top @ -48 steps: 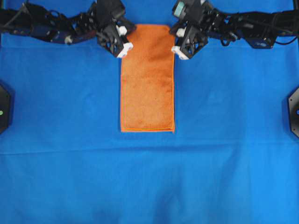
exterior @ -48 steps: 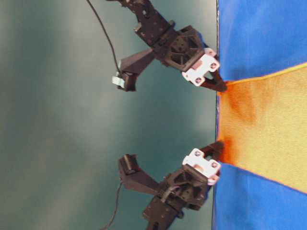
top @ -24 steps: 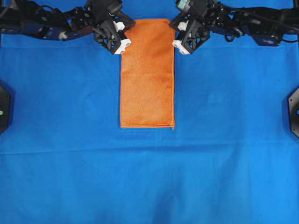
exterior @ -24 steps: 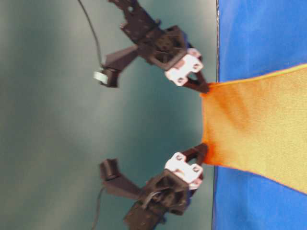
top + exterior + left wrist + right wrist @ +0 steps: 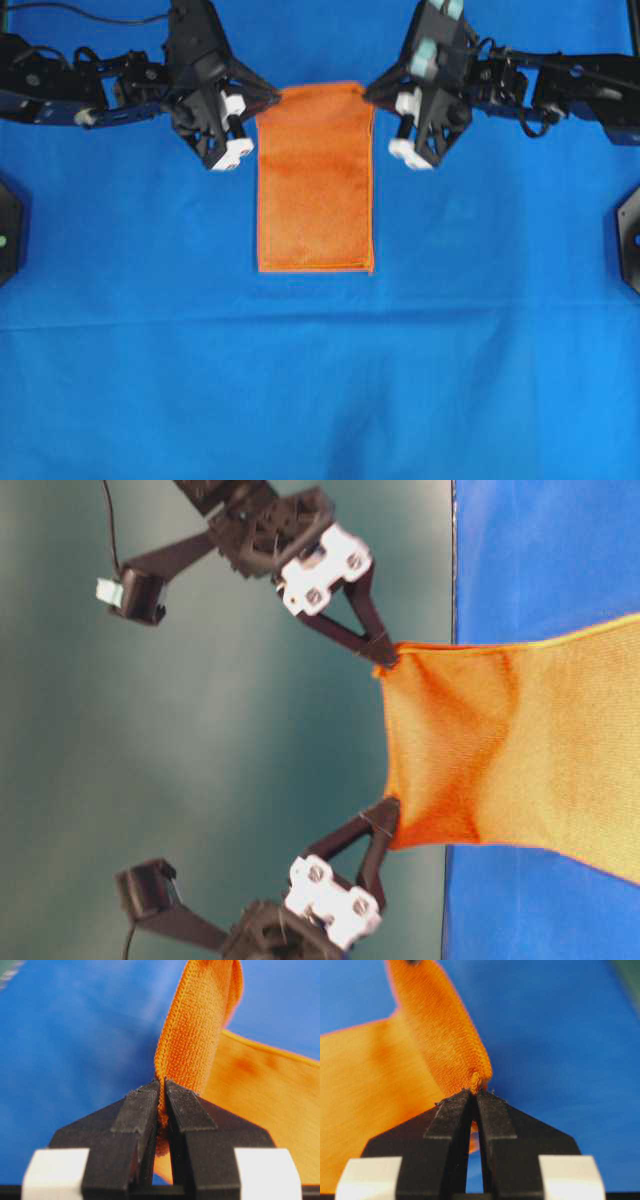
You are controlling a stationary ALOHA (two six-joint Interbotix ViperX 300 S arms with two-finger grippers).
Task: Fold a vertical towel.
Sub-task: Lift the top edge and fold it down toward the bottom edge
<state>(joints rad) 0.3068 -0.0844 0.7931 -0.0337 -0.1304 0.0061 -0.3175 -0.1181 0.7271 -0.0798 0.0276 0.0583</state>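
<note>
The work surface is covered by a blue sheet (image 5: 320, 380); a dull green wall (image 5: 200, 740) is seen behind.

Robotics test laboratory. Evidence: a bench draped wholly in a blue cloth (image 5: 320, 380), two black robot arms (image 5: 70, 82) entering from its left and right sides, and a plain teal backdrop (image 5: 200, 730) behind that cloth.

Your towel (image 5: 315, 180) lying mid-sheet on the cloth (image 5: 320, 380), its far end raised, your left gripper (image 5: 268, 97) at its left corner, right gripper (image 5: 372, 93) at its right corner
</note>
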